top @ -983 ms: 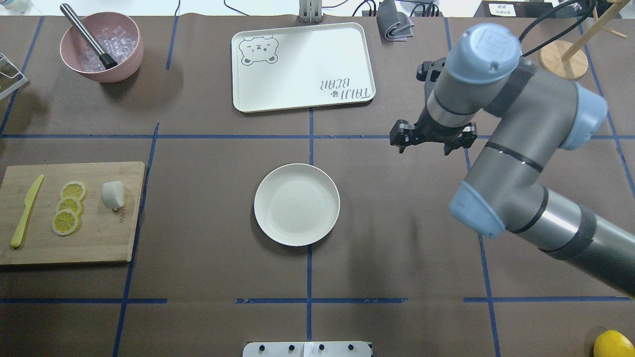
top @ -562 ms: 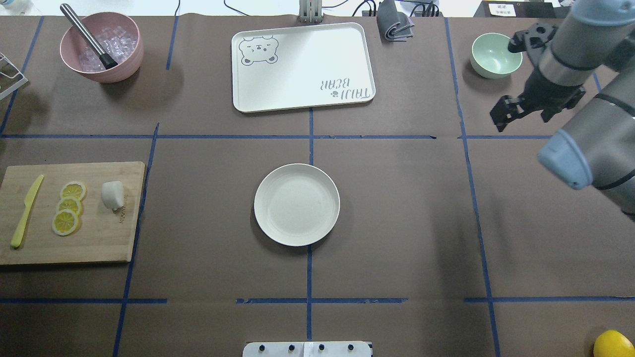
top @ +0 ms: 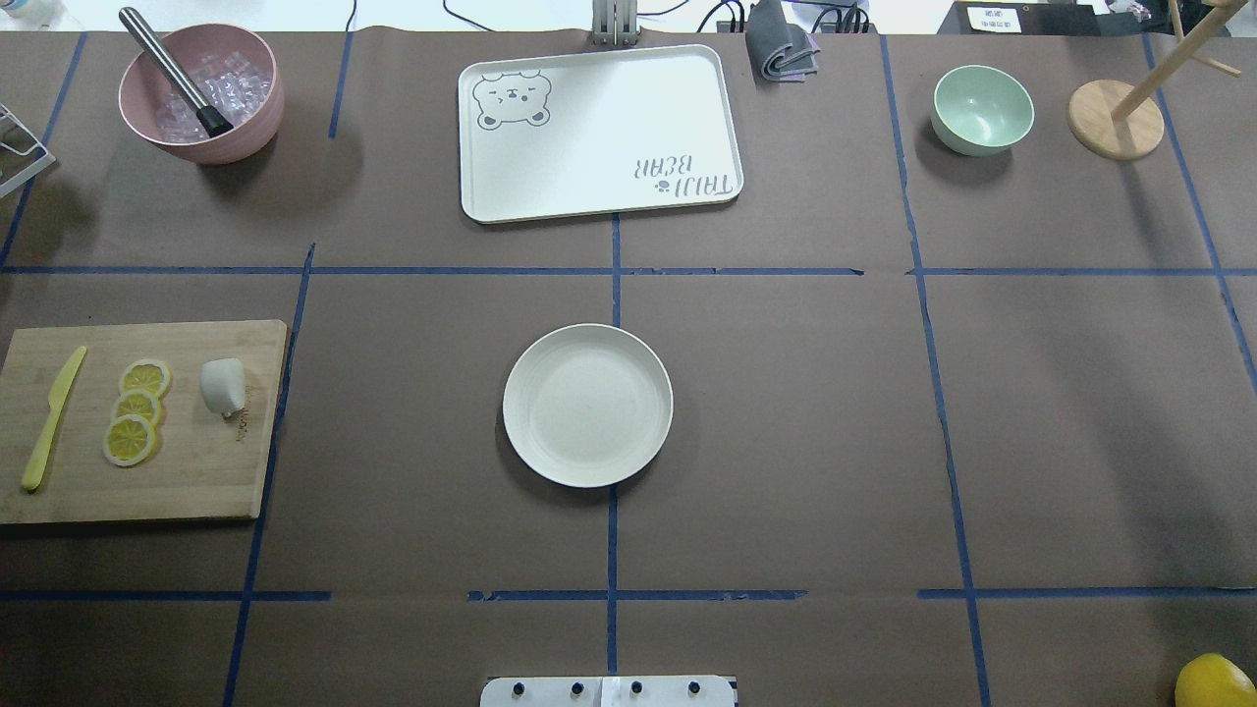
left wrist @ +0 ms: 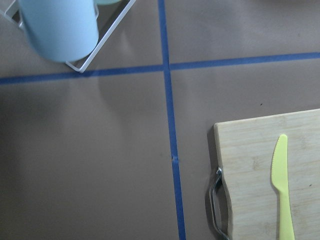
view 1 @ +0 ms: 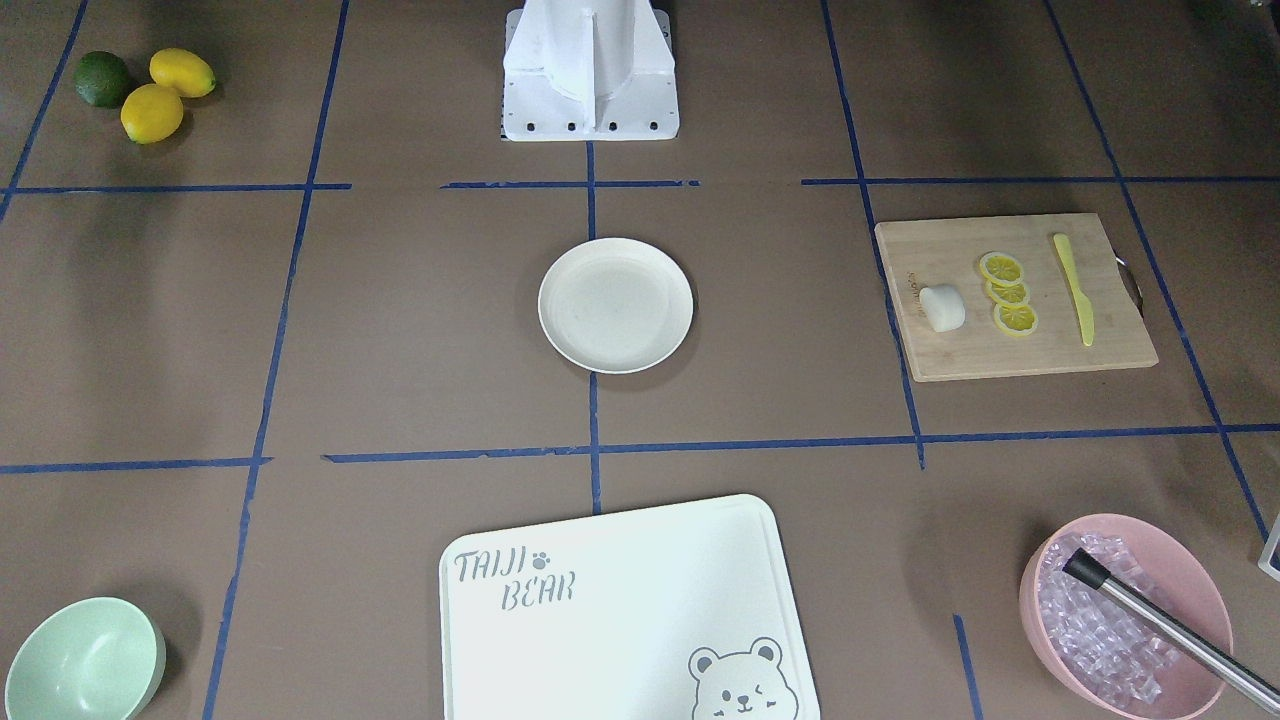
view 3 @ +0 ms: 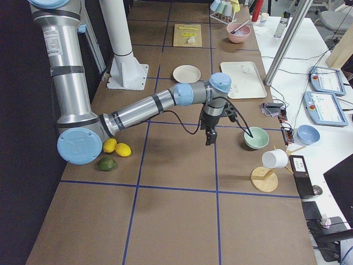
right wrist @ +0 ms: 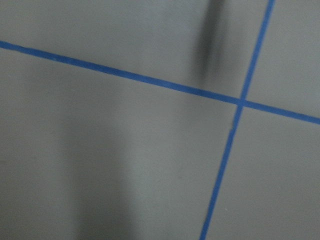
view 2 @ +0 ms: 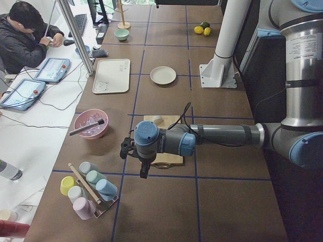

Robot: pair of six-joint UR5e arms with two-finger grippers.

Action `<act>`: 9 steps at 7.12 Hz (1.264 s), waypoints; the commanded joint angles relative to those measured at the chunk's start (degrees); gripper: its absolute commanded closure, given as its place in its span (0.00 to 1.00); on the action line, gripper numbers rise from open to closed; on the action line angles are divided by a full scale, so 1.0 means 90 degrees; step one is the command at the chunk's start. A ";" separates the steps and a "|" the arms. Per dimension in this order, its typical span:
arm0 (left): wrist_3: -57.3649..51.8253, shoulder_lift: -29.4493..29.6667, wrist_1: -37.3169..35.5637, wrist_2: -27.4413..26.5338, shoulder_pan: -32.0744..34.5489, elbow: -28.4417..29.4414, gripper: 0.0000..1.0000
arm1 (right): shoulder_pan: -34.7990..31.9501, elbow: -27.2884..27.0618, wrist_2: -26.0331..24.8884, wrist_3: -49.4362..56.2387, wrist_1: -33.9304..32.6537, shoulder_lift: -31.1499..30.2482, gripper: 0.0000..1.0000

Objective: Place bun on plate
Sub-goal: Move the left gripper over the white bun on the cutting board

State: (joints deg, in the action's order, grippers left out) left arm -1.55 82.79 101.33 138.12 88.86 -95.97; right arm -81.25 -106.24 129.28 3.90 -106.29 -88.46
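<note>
Both pincers are open and empty; left pincer [view 2: 143, 170] and right pincer [view 3: 210, 137] show only from the sides. The bun [top: 223, 385] lies on the bamboo cutting board [top: 196, 471] just beside the lemon slices [top: 137, 407], well apart from the plate [top: 587, 406] at mid-counter [top: 786, 442].

The cream tray [view 1: 650, 610] is printed "TAIJI BEAR".

One bun [top: 223, 385], three lemon slices [top: 138, 407] and one yellow knife [top: 53, 417] lie on one wooden board [top: 196, 471] at the overhead view's left. One plate [top: 587, 406] sits at centre. One tray [top: 599, 128], one pink bowl [top: 245, 137] and one green bowl [top: 982, 110] line the top. The front view's upper left shows two lemons [view 1: 152, 112] and one lime [view 1: 103, 78].
</note>
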 commanded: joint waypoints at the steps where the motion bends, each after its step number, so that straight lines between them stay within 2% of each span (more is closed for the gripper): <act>1: -0.0023 0.0010 0.0470 -0.0014 0.0000 0.0067 0.00 | -0.0959 0.0212 0.0186 0.0298 0.0013 -0.0784 0.00; 2: -0.0081 -0.0009 0.0605 -0.0033 0.0000 0.0183 0.00 | -0.1011 0.0251 0.0138 0.0309 0.0351 -0.1086 0.00; 3: -0.0072 -0.0010 0.1051 -0.0024 0.0000 0.0416 0.00 | -0.1011 0.0532 0.0118 0.0251 0.1070 -0.1253 0.00; 4: 0.0034 -0.0010 0.1278 0.0024 0.0000 0.0380 0.00 | -0.1011 0.0622 0.0099 0.0240 0.1396 -0.1245 0.00; 5: 0.0045 0.0000 0.1251 0.0025 -0.0077 0.0370 0.00 | -0.1011 0.0604 0.0089 0.0231 0.1409 -0.1187 0.00; 6: 0.0799 0.0000 0.1319 0.0035 -0.0330 0.0351 0.00 | -0.1011 0.0613 0.0089 0.0211 0.1409 -0.1186 0.00; 8: 0.3345 -0.0019 0.2242 0.0026 -0.1343 -0.0009 0.00 | -0.1011 0.0603 0.0098 0.0211 0.1419 -0.1186 0.00; 9: 0.4187 0.0000 0.2363 -0.0120 -0.1879 -0.0407 0.00 | -0.1011 0.0603 0.0098 0.0211 0.1429 -0.1186 0.00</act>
State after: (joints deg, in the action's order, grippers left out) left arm 25.93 82.70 119.93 138.13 77.42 -96.37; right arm -90.35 -100.81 130.16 5.81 -93.54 -99.14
